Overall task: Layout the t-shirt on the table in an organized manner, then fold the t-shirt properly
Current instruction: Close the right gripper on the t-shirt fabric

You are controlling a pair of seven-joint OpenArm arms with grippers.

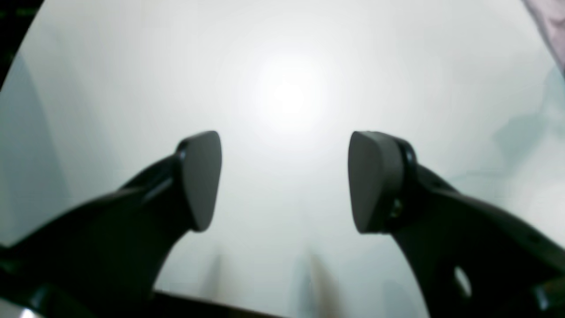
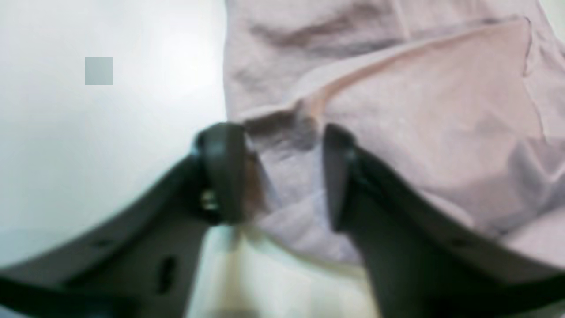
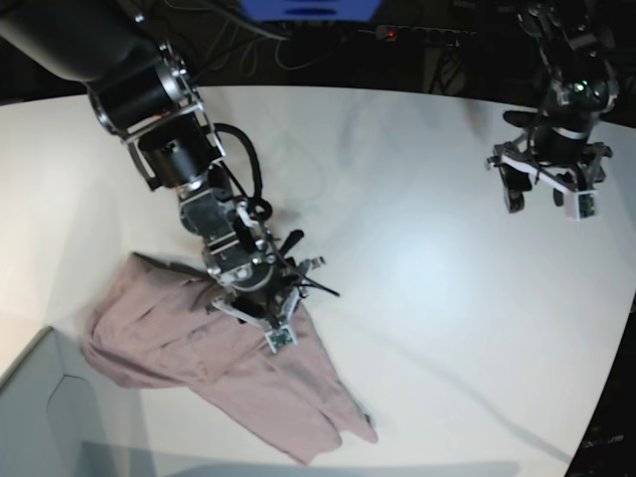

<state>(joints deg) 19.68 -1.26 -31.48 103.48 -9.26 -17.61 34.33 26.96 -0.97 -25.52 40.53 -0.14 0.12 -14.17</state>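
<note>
Right pincer (image 2: 282,172) jaws straddling a t-shirt (image 2: 397,110) fold, grip unclear in blur, left pincer (image 1: 284,181) part open, empty over tabletop (image 1: 287,66), base view shows whole crumpled shirt.

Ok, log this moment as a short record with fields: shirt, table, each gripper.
shirt: the t-shirt lies crumpled, not spread out, near the table's front edge in the base view
table: the table is white, mostly bare beyond the shirt
right gripper: the right gripper is down at the shirt's edge, jaws on either side of a fold of cloth, gap between them; whether it grips is unclear
left gripper: the left gripper is part open over bare table, away from the shirt, holding nothing
fold progress: not laid out yet
</note>
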